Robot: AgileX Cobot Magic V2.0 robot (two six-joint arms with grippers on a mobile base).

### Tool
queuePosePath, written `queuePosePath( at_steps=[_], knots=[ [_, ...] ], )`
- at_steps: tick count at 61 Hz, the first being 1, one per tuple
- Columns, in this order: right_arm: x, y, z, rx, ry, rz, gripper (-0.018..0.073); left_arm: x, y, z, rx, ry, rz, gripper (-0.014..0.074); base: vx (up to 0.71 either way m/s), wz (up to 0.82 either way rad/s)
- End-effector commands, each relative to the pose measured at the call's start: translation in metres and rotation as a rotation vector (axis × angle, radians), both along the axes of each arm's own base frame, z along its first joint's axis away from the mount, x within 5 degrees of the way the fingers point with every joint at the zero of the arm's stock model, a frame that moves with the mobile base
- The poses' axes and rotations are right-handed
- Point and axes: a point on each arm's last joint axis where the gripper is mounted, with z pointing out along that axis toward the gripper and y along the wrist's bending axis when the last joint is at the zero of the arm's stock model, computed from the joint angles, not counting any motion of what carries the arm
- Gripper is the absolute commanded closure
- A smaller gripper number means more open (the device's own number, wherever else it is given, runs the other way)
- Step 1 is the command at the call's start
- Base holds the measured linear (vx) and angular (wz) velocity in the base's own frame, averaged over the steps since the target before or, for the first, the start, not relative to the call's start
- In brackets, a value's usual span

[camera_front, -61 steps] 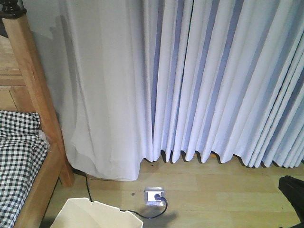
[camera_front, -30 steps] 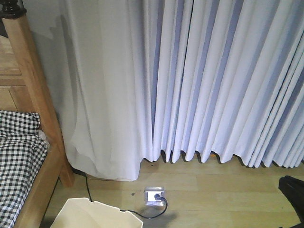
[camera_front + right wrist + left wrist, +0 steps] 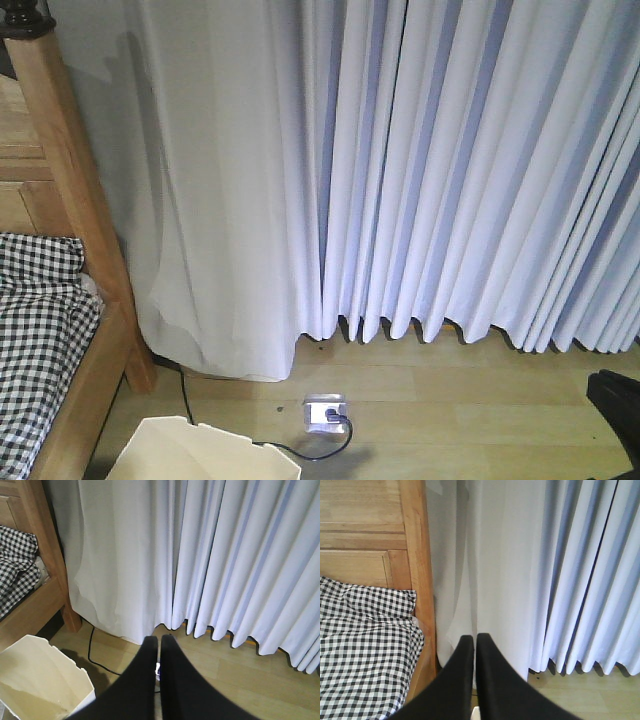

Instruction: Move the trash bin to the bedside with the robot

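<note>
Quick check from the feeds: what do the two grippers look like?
Left gripper and right gripper look alike: two smooth matte-black fingers each, broad at the base, curving in to narrow rounded tips. No markings or cables show on them.

The trash bin (image 3: 205, 455) is cut off at 6 o'clock; the bed frame (image 3: 70, 200) runs off at 9 o'clock.

The right hand (image 3: 159, 645) hangs with its black fingers pressed together over the wooden floor (image 3: 240, 685). The trash bin (image 3: 42, 680) stands just beside the bedside (image 3: 42, 555), near the curtain (image 3: 200, 555).
</note>
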Motion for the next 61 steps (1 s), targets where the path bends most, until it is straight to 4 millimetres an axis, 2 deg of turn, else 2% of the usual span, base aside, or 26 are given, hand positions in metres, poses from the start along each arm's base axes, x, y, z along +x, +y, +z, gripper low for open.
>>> queuePosePath(
  at_steps=[1,25,30,36,44,61],
  knots=[
    [0.003,0.000,0.016,0.009,-0.098,-0.002,0.0565,0.001,-0.001,-0.002,-0.009,-0.053,-0.006,0.0603,0.00,0.00],
    [0.005,-0.002,0.020,-0.072,-0.179,0.004,0.0565,0.001,-0.001,-0.002,-0.009,-0.053,-0.006,0.0603,0.00,0.00],
    [0.006,-0.008,0.019,-0.071,-0.172,-0.055,0.0565,0.001,-0.001,-0.002,-0.009,-0.053,-0.006,0.0603,0.00,0.00],
    [0.004,-0.019,0.008,-0.027,-0.227,-0.171,0.0565,0.001,-0.001,-0.002,-0.009,-0.053,-0.006,0.0603,0.00,0.00],
    [-0.012,-0.029,-0.013,-0.003,-0.304,-0.271,0.0565,0.001,-0.001,-0.002,-0.009,-0.053,-0.006,0.0603,0.00,0.00],
    [-0.040,-0.035,-0.047,-0.001,-0.410,-0.351,0.0565,0.001,-0.001,-0.002,-0.009,-0.053,-0.006,0.0603,0.00,0.00]
  ],
)
